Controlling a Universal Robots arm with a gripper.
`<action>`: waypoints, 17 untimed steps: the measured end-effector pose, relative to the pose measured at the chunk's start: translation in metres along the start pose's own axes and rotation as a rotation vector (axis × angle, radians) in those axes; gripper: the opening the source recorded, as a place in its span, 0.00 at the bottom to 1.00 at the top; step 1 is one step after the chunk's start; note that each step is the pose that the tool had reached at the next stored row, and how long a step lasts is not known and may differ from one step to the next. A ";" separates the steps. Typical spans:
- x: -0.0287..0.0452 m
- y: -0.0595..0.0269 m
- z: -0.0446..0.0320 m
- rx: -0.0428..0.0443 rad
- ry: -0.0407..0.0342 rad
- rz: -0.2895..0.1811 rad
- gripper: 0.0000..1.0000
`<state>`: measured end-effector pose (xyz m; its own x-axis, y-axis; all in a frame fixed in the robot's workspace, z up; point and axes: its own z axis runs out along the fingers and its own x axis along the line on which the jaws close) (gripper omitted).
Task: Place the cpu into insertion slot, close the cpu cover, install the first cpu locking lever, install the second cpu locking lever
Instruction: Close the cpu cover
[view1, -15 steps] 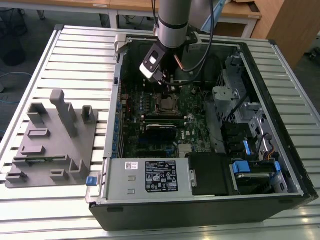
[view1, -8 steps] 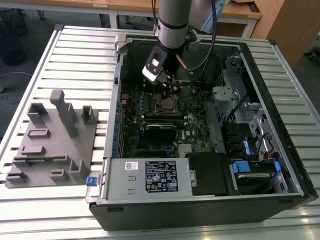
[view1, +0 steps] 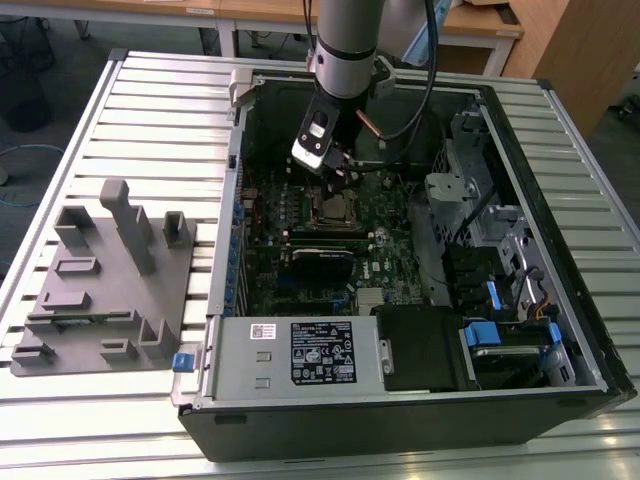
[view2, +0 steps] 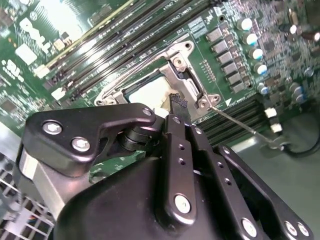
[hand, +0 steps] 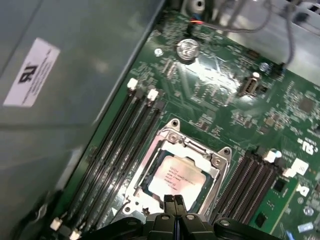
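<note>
My gripper (hand: 174, 201) is closed, its two fingertips (view2: 178, 103) pressed flat together with nothing between them. It hangs low over one edge of the insertion slot (hand: 156, 164). In the exterior view the gripper (view1: 338, 175) sits just off that slot, deep inside the open computer case (view1: 560, 330).

The cpu (hand: 177, 177) lies flat in the insertion slot, its grey top showing through the window of the cpu cover (hand: 196, 146). The cover looks folded down around it. A thin locking lever (view2: 241, 126) runs out from one corner of the slot, over the memory slots (hand: 120, 150) that flank it. I cannot tell whether it is hooked.

I take the lever work to be the step in hand. To do it well, I would keep my closed tips on the wire itself, away from the cover's window (the chip's top should take no load). I would push steadily along the lever's swing and carry it under its catch beside the slot. The circuit board (hand: 220, 95) around the slot is crowded, so any slip there would be costly.
</note>
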<state>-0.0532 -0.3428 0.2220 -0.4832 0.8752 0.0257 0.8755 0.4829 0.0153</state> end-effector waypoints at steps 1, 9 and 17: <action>0.0000 0.0000 0.0002 0.0005 0.0003 -0.019 0.11; -0.0001 0.0000 0.0017 0.0040 0.0030 -0.165 0.11; -0.0002 0.0001 0.0021 0.0054 0.0048 -0.235 0.11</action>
<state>-0.0530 -0.3428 0.2199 -0.6736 0.7386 0.0268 0.7391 0.6734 0.0161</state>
